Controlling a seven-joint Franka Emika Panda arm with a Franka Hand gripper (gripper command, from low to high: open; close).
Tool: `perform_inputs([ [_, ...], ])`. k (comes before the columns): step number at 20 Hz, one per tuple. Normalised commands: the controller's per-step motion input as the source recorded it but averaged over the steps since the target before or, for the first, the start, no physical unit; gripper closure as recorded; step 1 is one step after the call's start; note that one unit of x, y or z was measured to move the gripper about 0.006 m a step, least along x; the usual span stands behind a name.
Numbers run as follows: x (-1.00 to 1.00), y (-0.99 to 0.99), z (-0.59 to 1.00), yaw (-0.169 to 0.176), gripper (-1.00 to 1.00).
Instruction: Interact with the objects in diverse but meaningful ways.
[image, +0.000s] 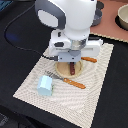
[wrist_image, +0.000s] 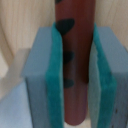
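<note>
Jaws nearly shut, teal pads (wrist_image: 54, 85) flanking and touching brown sausage (wrist_image: 74, 65), gripper (image: 73, 64) low over round wooden plate (image: 64, 71) on mat. Grasp step apparently; next calls for straight lift.

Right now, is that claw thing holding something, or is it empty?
Gripper: jaws closed on the brown sausage, pads on both sides of it.

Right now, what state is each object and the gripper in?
gripper: shut on brown sausage
brown sausage: clamped between the finger pads, over the wooden plate
wooden plate: flat on the mat
fork: lying flat
light-blue cup: resting on the mat
</note>
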Motion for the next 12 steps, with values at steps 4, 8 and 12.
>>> perform_inputs([
  [4,-0.25,0.44,1.0,0.016,1.0],
  [8,-0.32,0.6,0.84,0.089,1.0],
  [12,-0.41,0.61,0.4,0.129,1.0],
])
